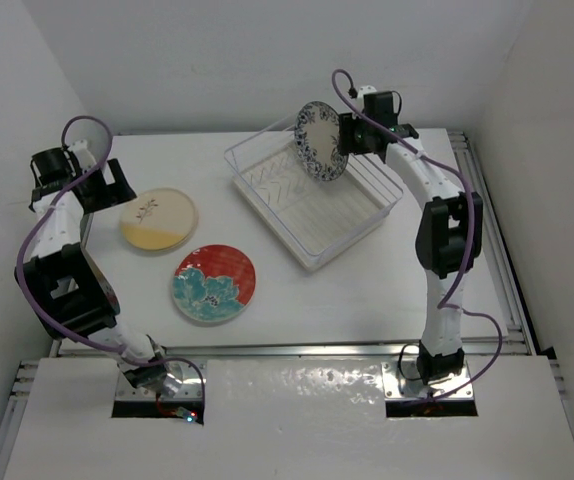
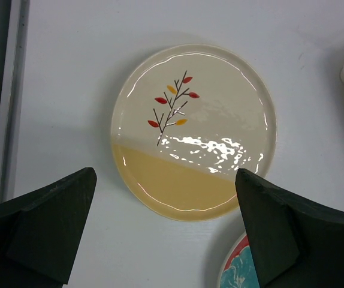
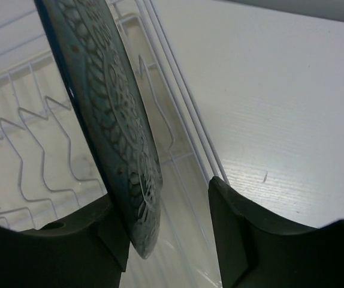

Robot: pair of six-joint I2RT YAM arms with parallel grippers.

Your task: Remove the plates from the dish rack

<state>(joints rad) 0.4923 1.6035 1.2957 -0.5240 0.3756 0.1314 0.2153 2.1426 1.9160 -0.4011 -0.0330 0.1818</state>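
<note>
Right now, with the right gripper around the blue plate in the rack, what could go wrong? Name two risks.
1. The right gripper straddles just the rim of the blue plate, with one finger touching and a gap at the other; the plate could tilt or slip when lifted.
2. The plate stands among the wires of the rack; a slanted lift might snag them and drag the rack along.

On the table [image 1: 367,300]
The dish rack [image 1: 267,212] stood rear right, the upright plate [image 1: 320,141] in it; left lay the far plate [image 1: 159,220], the near plate [image 1: 213,284] before it.
</note>
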